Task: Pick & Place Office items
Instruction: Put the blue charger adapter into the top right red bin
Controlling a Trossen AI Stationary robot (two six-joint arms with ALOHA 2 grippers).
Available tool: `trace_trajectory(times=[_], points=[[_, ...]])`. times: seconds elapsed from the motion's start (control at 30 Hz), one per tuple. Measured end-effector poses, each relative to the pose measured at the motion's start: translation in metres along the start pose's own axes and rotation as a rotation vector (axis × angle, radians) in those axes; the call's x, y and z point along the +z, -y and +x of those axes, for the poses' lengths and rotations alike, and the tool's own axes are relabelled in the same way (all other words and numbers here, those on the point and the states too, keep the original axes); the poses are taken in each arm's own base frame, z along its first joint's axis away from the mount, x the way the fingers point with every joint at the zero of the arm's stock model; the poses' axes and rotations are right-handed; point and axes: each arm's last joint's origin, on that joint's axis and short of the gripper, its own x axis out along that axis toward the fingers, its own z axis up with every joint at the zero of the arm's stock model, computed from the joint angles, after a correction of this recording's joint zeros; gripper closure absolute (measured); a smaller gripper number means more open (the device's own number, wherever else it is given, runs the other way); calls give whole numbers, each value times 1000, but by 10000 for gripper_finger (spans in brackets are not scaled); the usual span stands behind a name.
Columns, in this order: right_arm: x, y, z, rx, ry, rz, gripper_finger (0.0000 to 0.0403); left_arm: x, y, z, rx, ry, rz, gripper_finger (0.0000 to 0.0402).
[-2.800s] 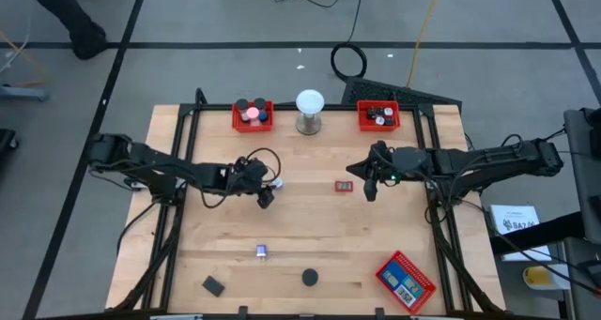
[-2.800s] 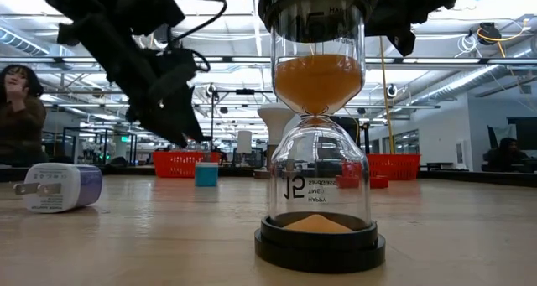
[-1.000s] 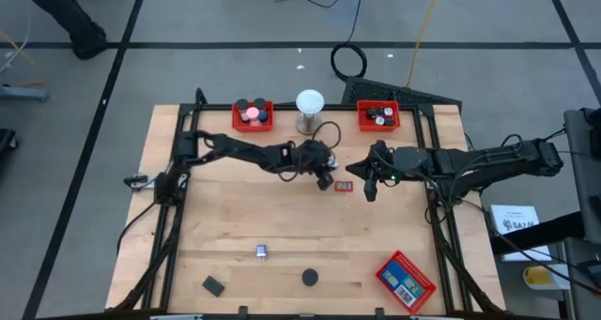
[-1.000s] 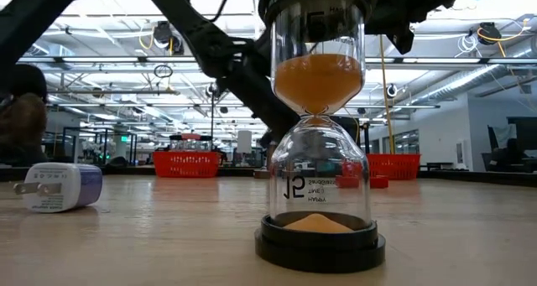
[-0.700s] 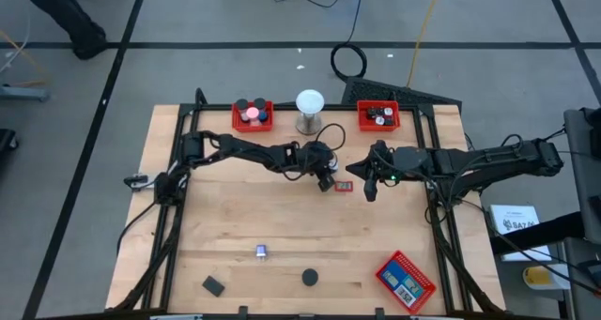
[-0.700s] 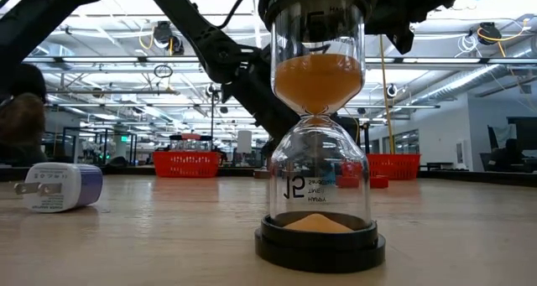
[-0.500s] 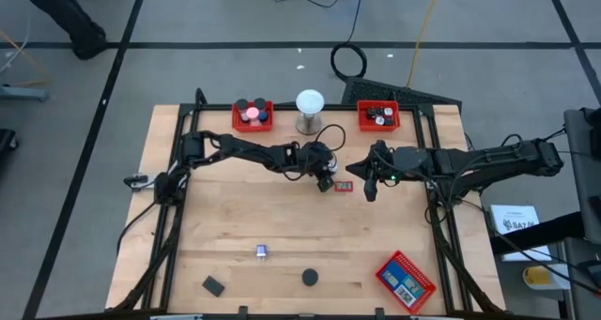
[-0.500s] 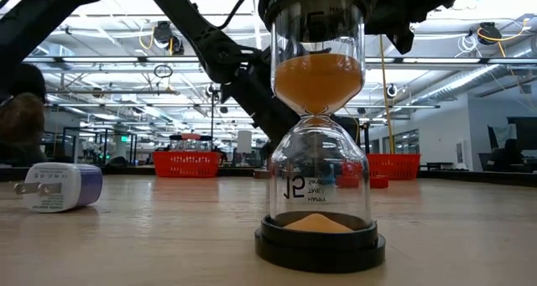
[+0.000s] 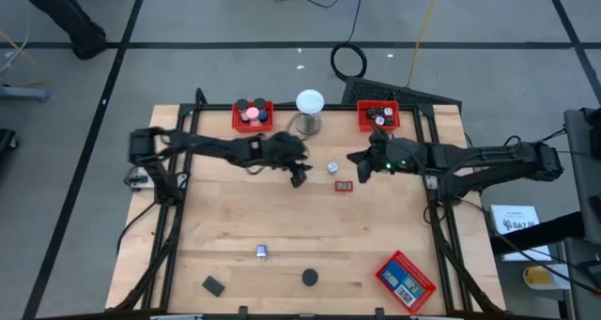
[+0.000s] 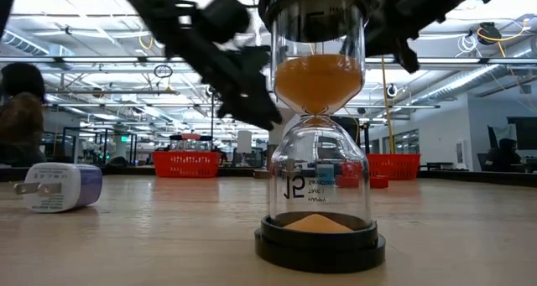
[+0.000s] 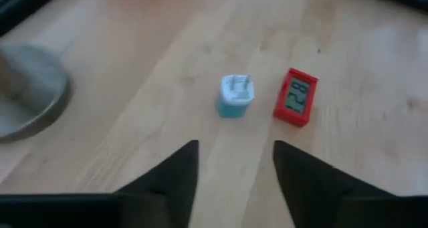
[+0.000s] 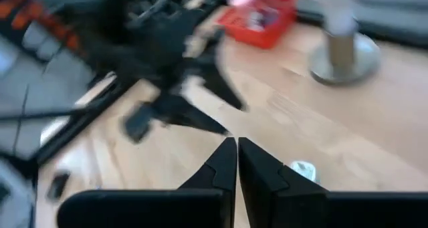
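Even, bright light falls from overhead, and the wooden table [image 9: 300,226] shows only faint, soft shadows in the high view. In the low view, ceiling strip lights glare at about twelve o'clock, and the hourglass [image 10: 319,127] stands sharp while the room behind softens. The left arm [image 9: 235,149] smears with motion blur (its outline is doubled). Both wrist views are soft, the right wrist view most streaked toward nine o'clock.
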Motion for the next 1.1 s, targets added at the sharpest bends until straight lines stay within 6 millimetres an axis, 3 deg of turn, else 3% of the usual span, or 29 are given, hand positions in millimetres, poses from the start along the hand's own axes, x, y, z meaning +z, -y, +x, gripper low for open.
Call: trace_trajectory(times=[0.1,0.23,0.47,0.63,0.87,1.1], points=[[1,6,10,-81,-45,107,392,-17,-3,-27,-24,104,-51,261],[2,7,29,-196,-174,100,392,-41,-5,-56,-63,212,-78,320],[22,2,66,-451,-353,145,370,-71,-12,-91,-93,307,-105,395],[27,12,97,-499,-515,214,306,-83,-16,-102,-56,339,-113,383],[14,22,128,-481,-577,211,204,-88,-18,-104,-21,343,-120,382],[2,29,149,-499,-583,162,162,-88,-18,-103,-21,337,-127,397]])
